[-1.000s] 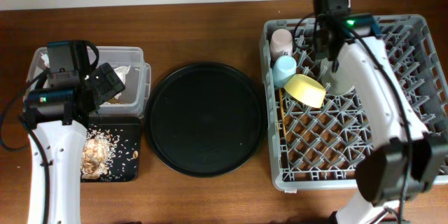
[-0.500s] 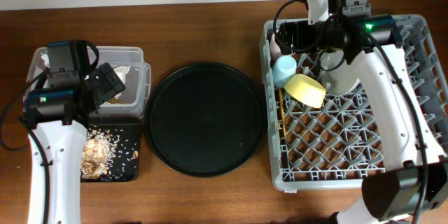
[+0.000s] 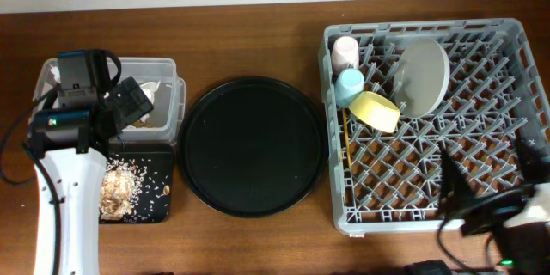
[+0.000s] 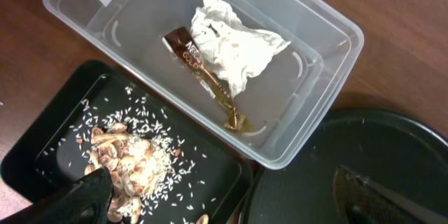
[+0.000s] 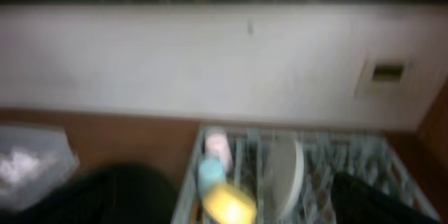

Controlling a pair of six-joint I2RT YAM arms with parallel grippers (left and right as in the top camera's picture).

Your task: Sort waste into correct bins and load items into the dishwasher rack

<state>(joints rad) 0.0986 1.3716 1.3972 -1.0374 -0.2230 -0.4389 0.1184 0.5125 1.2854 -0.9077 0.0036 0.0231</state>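
The left claw [image 4: 224, 196] gapes wide and empty above the clear tub [image 4: 126, 35] at nine o'clock. The right claw [image 5: 234, 199] spreads wide, empty, at five o'clock of the rack [image 3: 412, 172].

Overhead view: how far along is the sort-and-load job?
Done: napkin and wrapper in the clear tub, food scraps in the black tray; pink cup, blue cup, yellow bowl and plate in the rack, chopsticks seemingly beside the bowl. In hand: nothing, left claw and right claw both open. Left: no loose item visible; looks essentially finished.
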